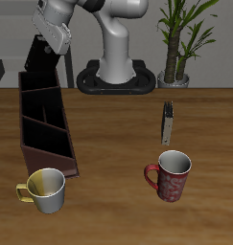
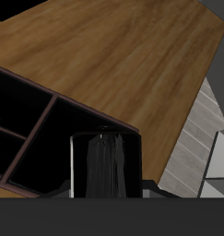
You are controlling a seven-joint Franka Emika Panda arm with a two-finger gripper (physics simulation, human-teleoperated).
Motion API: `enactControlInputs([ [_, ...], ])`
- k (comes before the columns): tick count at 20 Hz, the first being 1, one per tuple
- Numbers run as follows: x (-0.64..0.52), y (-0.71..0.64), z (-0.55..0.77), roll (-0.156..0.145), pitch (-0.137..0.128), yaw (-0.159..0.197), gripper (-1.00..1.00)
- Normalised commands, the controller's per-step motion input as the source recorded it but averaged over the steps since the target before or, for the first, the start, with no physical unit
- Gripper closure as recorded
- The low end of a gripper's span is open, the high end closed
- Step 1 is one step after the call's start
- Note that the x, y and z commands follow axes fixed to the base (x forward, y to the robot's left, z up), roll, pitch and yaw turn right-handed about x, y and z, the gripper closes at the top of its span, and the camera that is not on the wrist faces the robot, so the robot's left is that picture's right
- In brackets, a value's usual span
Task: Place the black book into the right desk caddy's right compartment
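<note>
My gripper (image 1: 57, 40) is shut on the black book (image 1: 43, 55) and holds it tilted, just above the back end of the right desk caddy (image 1: 47, 134). The caddy is a long dark maroon-brown box with black inside walls and four sections, running from the table's back toward its front edge. In the wrist view the black book (image 2: 106, 168) shows glossy and upright in my grip, with the caddy's partitions (image 2: 38, 127) below and beside it. The book does not touch the caddy.
A thin grey patterned book (image 1: 168, 122) stands near the table's middle. A red mug (image 1: 169, 176) stands in front of it. A yellow-and-white mug (image 1: 46, 190) stands by the caddy's front end. A potted plant (image 1: 177, 43) stands at the back.
</note>
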Motion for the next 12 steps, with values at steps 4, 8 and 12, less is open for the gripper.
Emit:
enactControlInputs([
  [4,0.1,0.11,-0.21,0.058,0.02,0.025,1.0],
  [8,0.12,0.09,-0.29,0.026,0.065,-0.004,1.0],
  [12,0.04,0.1,-0.17,0.044,0.006,0.022,1.0],
])
